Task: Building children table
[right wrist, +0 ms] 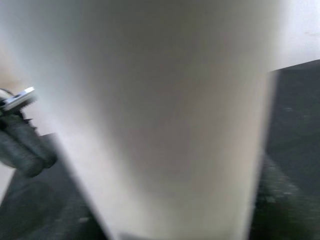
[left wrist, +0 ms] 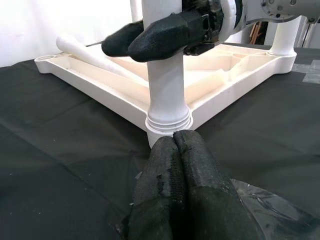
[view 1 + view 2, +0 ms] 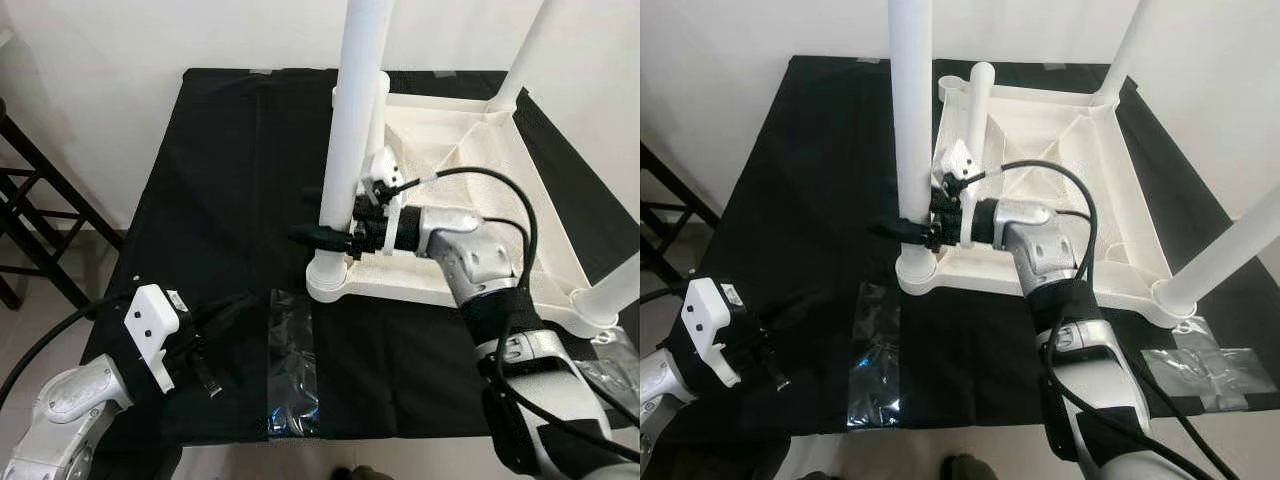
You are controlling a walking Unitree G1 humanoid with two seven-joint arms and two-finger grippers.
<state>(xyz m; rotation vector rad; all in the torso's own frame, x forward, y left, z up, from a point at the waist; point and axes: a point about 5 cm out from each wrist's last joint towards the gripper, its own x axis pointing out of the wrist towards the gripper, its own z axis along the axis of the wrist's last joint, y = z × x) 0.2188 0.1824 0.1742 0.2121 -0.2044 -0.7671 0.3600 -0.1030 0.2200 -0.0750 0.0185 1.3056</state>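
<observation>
White plastic is what you are working with — the little table top point(image 3: 470, 150) lies upside down on the black cloth of the bench point(image 3: 200, 200), in the upper right of the left eye view. Three legs stand up from its corners. A fourth leg point(image 3: 978, 105) lies loose inside the frame, near the far corner.

Your right hand point(image 3: 322, 237) is closed around the near-left leg point(image 3: 350, 120), low down, just above its socket point(image 3: 335, 280). Your left hand point(image 3: 205, 372) sits at the lower left, well apart from the table, with its fingers point(image 2: 172, 185) pressed together and nothing held.

It looks like you are seating this leg — pushing or twisting it into the corner. Next, I think you need to check it stands straight and tight, then let go and reach for the loose leg. Go slow: the frame could slide on the cloth. A strip of clear tape is stuck flat near the front edge.
</observation>
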